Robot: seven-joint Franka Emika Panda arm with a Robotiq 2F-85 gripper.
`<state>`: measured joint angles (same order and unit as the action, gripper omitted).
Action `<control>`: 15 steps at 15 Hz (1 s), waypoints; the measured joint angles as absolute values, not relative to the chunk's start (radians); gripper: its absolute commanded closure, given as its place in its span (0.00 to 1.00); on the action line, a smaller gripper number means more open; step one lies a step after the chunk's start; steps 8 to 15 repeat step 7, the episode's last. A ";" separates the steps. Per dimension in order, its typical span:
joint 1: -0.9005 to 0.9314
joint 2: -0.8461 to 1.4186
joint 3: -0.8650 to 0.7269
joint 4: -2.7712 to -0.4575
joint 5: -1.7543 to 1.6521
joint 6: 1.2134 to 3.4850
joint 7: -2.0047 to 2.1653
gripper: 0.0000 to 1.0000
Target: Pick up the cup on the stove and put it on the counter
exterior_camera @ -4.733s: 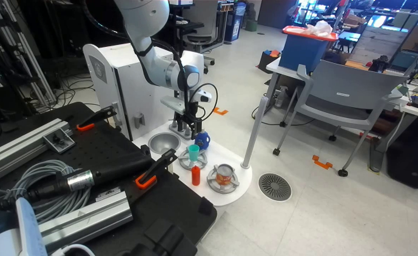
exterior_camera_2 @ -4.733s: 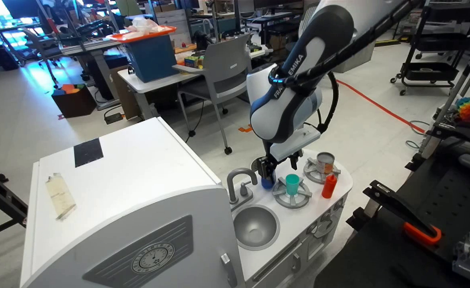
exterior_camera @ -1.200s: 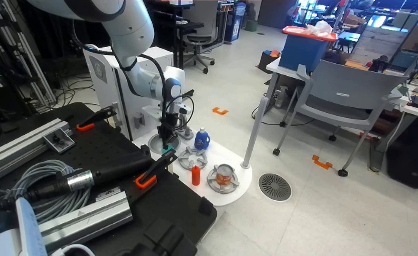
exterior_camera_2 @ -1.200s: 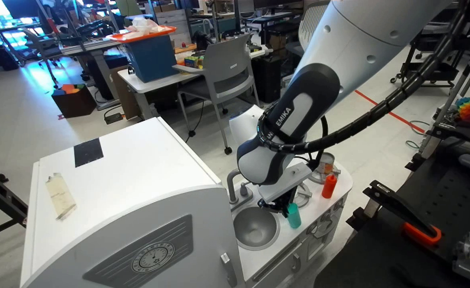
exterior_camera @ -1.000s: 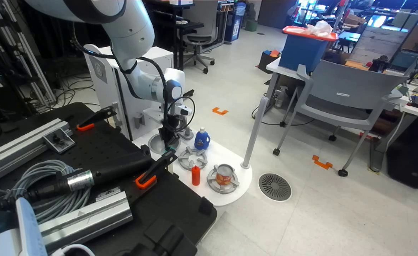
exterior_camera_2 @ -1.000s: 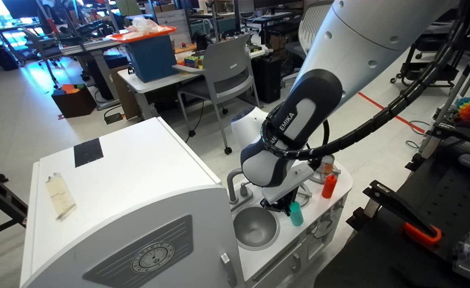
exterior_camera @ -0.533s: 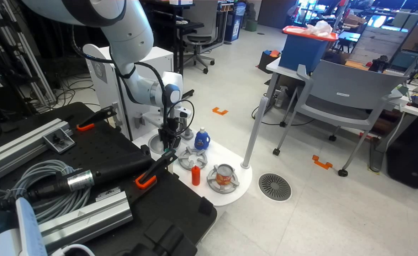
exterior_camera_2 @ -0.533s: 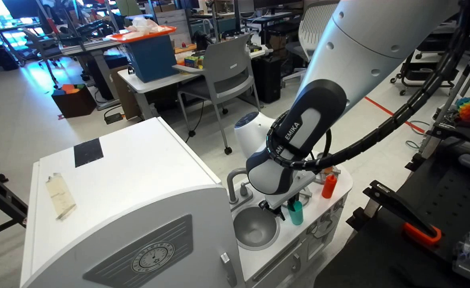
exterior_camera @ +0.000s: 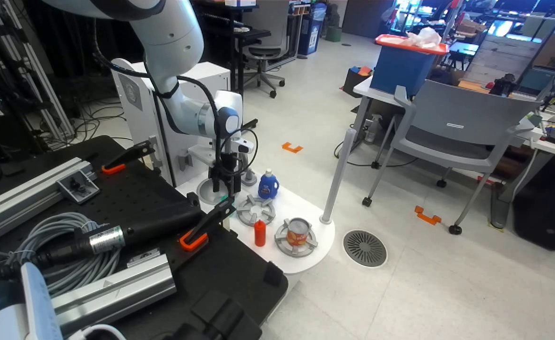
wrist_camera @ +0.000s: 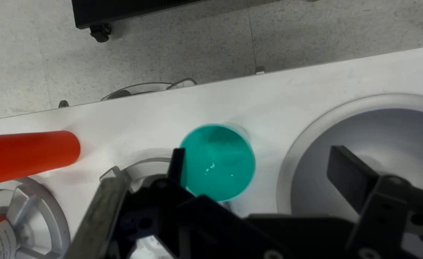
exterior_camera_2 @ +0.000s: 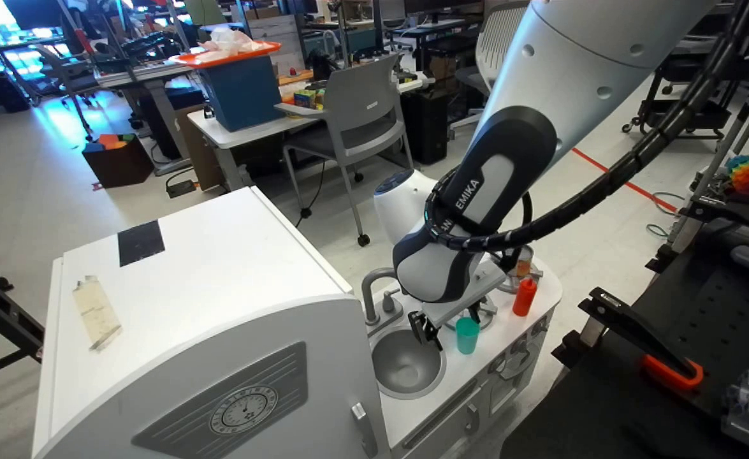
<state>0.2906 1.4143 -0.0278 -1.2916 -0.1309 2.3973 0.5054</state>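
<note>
The teal cup (exterior_camera_2: 467, 336) stands upright on the white counter (exterior_camera_2: 406, 414), between the grey basin (exterior_camera_2: 409, 363) and the near burner (exterior_camera: 256, 211). In the wrist view I look down into the empty cup (wrist_camera: 218, 162). My gripper (exterior_camera_2: 452, 325) is open just above the cup. In the wrist view the gripper (wrist_camera: 260, 165) has its left finger overlapping the cup's left rim and its right finger over the basin (wrist_camera: 287, 172). I cannot tell whether the left finger touches the rim. In an exterior view a clamp and the gripper (exterior_camera: 225, 189) hide most of the cup.
A red bottle (exterior_camera: 260, 233) and a blue jug (exterior_camera: 268, 184) stand near the burner. A can (exterior_camera: 298, 231) sits on the far burner. The faucet (exterior_camera_2: 380, 287) rises behind the basin. A black table with clamps (exterior_camera: 211, 278) borders the counter.
The cup has gone from the burner to the counter beside the basin. The gripper held it about one second ago, then opened, and has since risen slightly.
</note>
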 measured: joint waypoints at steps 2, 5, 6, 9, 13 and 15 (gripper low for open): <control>0.291 1.364 -0.027 -1.350 -0.129 2.395 0.508 0.00; 0.290 1.250 -0.023 -1.474 -0.125 2.382 0.520 0.00; 0.290 1.208 -0.022 -1.518 -0.125 2.382 0.520 0.00; 0.290 1.176 -0.021 -1.552 -0.125 2.382 0.520 0.00; 0.290 1.176 -0.021 -1.552 -0.125 2.382 0.520 0.00; 0.290 1.176 -0.021 -1.552 -0.125 2.382 0.520 0.00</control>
